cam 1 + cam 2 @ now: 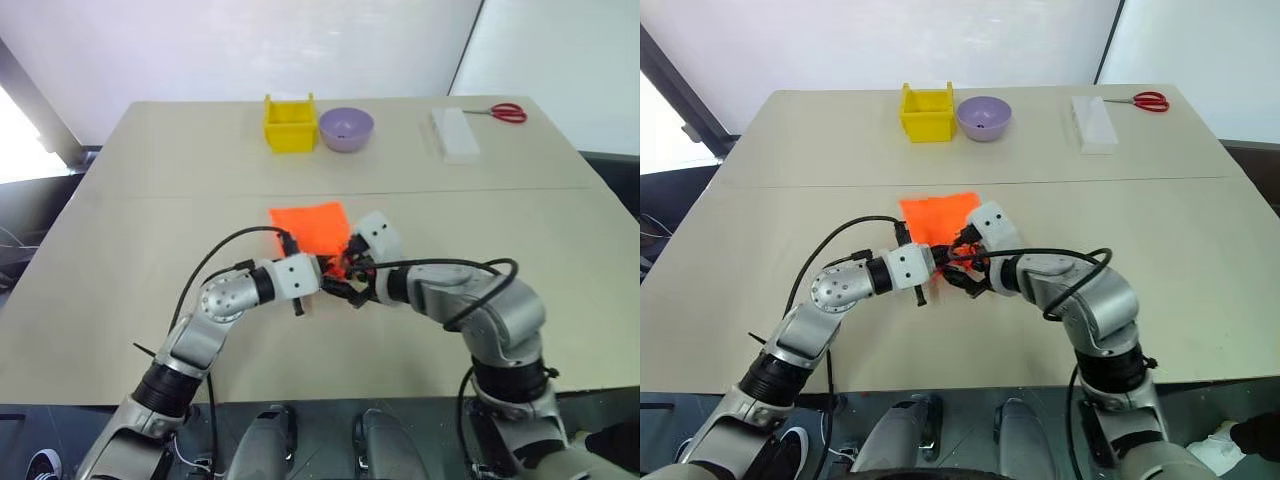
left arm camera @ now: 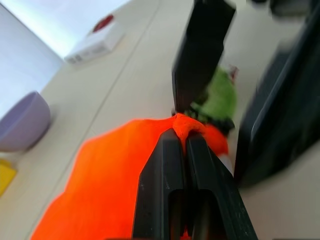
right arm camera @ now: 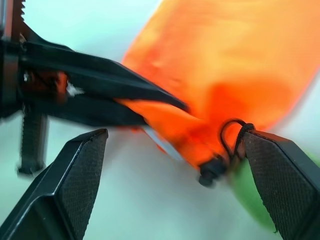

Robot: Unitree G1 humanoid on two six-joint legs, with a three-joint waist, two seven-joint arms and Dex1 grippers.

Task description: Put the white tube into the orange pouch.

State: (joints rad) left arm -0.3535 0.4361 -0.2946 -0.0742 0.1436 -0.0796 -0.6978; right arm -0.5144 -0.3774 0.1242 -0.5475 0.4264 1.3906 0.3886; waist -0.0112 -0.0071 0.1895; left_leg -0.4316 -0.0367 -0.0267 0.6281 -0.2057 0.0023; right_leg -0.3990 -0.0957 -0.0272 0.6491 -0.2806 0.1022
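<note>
Two grippers meet at the orange pouch (image 1: 310, 226) mid-table: left gripper (image 2: 178, 137) pinches its rim tight, right gripper (image 3: 175, 175) hangs wide open beside the mouth. White tube (image 3: 162, 143) just peeks from that opening!

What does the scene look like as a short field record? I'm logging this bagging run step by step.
pouch: orange pouch lies on the table, mouth edge pinched
left gripper: left gripper shut on the pouch's edge
right gripper: right gripper open, at the pouch's mouth, holding nothing
cord: black cord loop at the mouth
tube: a whitish sliver at the mouth; cannot tell if it is the tube
far edge: yellow bin, purple bowl, white box, scissors
</note>
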